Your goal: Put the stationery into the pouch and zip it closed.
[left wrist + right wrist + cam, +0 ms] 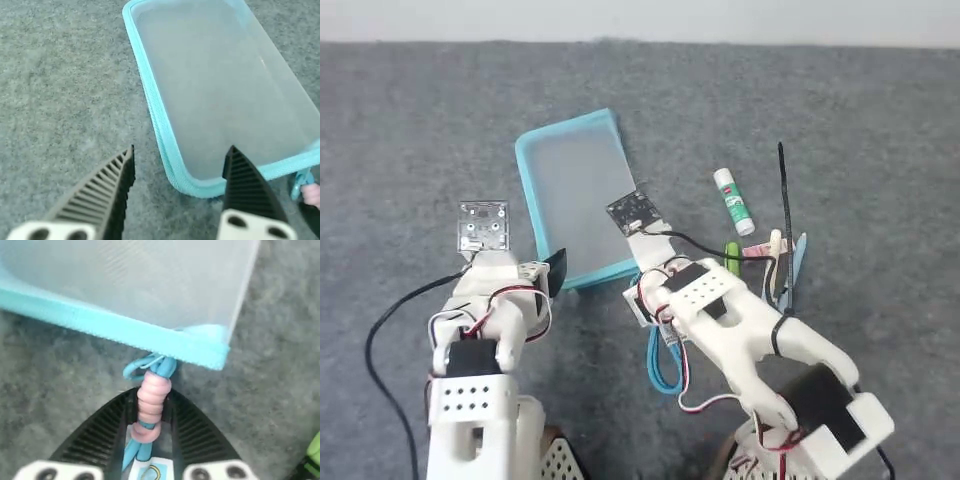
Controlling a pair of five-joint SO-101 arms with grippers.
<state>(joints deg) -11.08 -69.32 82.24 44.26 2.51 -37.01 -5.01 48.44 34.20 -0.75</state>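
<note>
The translucent pouch [575, 190] with a teal edge lies flat on the grey mat. My right gripper [150, 415] is shut on the pink zipper pull [151, 402] with its blue cord, at the pouch's near right corner [202, 347]. My left gripper [177, 170] stands open just above the pouch's near left corner [187, 182], one finger on each side of it. The pink pull [312, 194] shows farther along that edge. Stationery lies on the mat to the right of the pouch: a glue stick [732, 200], a green marker [731, 254] and a blue pen [799, 258].
The grey mat [420, 130] stretches wide to the left and behind the pouch. A cream and pink item [772, 250] lies among the pens, partly under my right arm. The zipper pull's blue cord [664, 368] loops beside the right gripper.
</note>
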